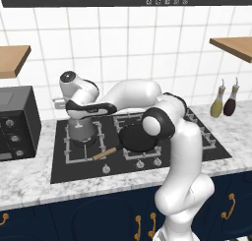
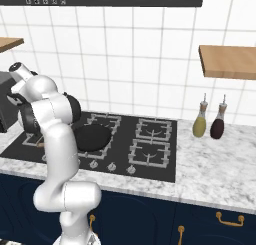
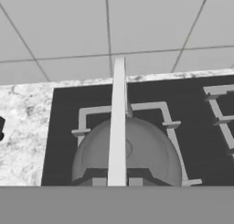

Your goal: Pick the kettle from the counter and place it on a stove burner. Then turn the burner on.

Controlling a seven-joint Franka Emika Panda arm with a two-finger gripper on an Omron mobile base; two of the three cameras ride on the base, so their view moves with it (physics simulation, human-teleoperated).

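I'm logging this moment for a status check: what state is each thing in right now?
kettle: upright on the back-left stove burner, handle up
claw: shut on the kettle's handle
frying pan: on the next burner, wooden handle pointing front-left
burner knobs: position too small to tell
two bottles: upright on the counter
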